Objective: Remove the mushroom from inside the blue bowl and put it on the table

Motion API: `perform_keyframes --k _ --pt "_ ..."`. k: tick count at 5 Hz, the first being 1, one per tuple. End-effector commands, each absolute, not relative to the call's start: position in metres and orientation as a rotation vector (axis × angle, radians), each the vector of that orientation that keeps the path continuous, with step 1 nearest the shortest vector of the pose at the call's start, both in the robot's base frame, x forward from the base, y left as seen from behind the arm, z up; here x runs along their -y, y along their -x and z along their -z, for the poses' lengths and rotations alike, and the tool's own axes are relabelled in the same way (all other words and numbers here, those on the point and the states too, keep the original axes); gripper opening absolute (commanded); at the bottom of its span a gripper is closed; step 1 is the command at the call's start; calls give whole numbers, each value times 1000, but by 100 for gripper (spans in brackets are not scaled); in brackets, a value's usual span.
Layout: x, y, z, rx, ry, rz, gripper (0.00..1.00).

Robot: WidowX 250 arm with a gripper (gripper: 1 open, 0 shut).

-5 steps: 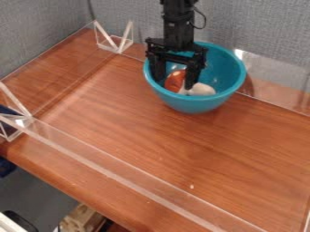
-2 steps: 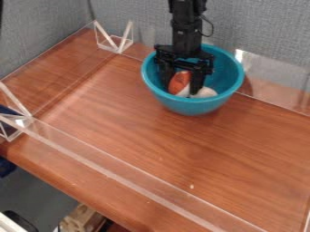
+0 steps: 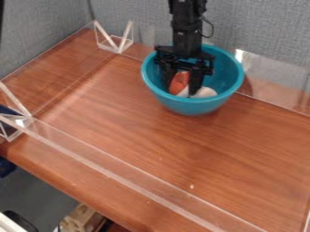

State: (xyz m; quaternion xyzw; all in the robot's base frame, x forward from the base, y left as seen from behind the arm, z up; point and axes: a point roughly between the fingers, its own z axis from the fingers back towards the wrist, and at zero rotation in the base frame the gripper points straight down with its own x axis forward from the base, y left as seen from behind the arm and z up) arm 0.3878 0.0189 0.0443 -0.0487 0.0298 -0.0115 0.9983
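The blue bowl (image 3: pixel 227 94) stands at the back right of the table (image 3: pixel 133 127). Inside it lies the mushroom (image 3: pixel 205 91), its cream-white part to the right and its orange-red part to the left. My gripper (image 3: pixel 182 80) reaches straight down into the bowl. Its black fingers (image 3: pixel 162 72) stand on either side of the orange-red part, closer together than a moment ago. Whether they press on the mushroom I cannot make out.
Low clear acrylic walls (image 3: pixel 109 170) edge the tabletop, with a clear triangular bracket (image 3: pixel 115 38) at the back left corner. A grey panel stands behind the bowl. Bare wood stretches left of the bowl and in front of it.
The gripper has dropped deeper into the bowl and shifted slightly right. Its fingers have narrowed around the mushroom's orange-red part. The bowl has moved slightly toward the front left.
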Motion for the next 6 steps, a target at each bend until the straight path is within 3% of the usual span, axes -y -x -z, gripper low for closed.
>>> perform_keyframes --k 1,6 --pt "-26 -393 -67 -3 97 17 0" --pt "-33 -389 -84 11 117 23 0"
